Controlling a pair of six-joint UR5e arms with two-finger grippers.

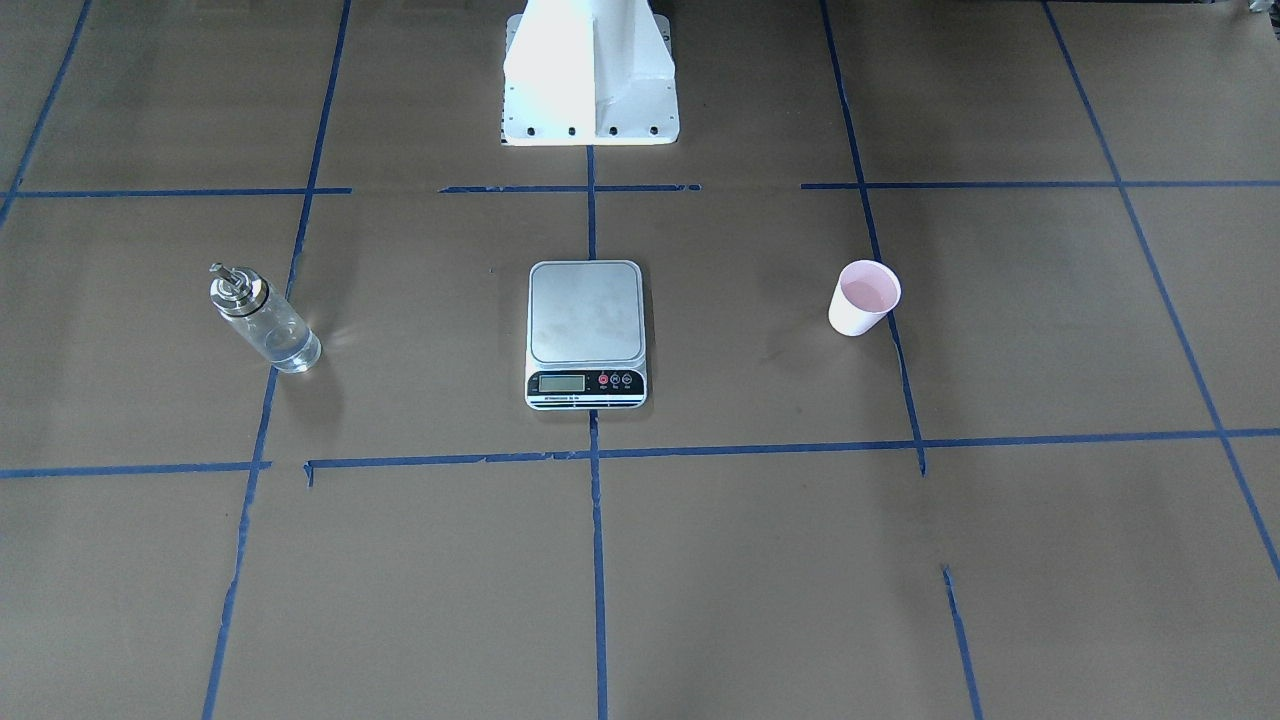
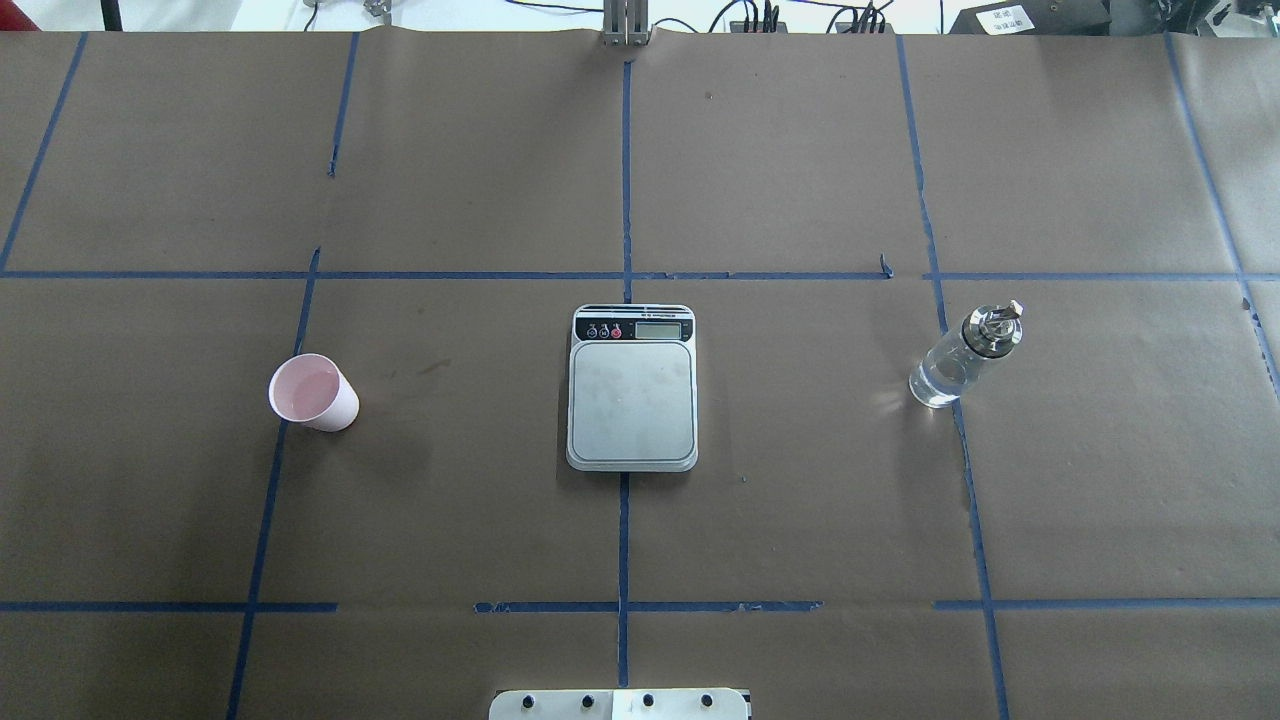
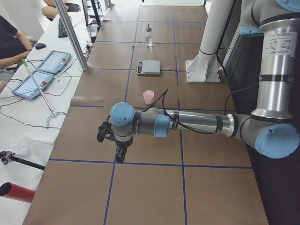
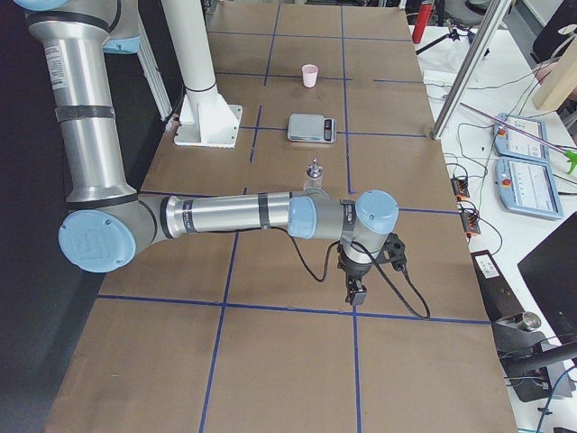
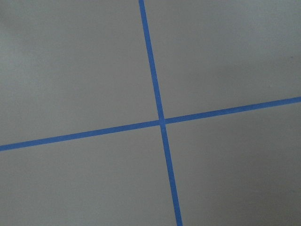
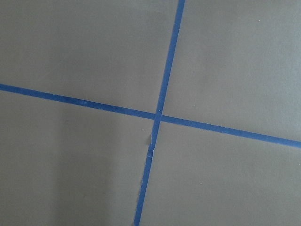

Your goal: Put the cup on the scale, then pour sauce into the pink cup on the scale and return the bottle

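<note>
The pink cup [image 1: 863, 297] [image 2: 312, 392] stands upright on the brown paper, well off to the robot's left of the scale [image 1: 586, 320] [image 2: 632, 400], whose silver plate is bare. On the other side stands the glass bottle [image 1: 264, 320] [image 2: 965, 357] with its metal cap and spout; the clear sauce [image 2: 935, 385] barely shows in it. My left gripper [image 3: 121, 154] hangs over a tape crossing, far from the cup [image 3: 148, 97]. My right gripper [image 4: 353, 293] hangs likewise beyond the bottle [image 4: 315, 176]. I cannot tell whether either is open or shut.
Blue tape lines [image 2: 625, 275] divide the paper-covered table into squares. The white robot base [image 1: 590, 80] stands behind the scale. A person's arm [image 3: 14, 44] and tablets [image 3: 42, 70] are at a side bench, with metal poles [image 3: 70, 33] at the table edge.
</note>
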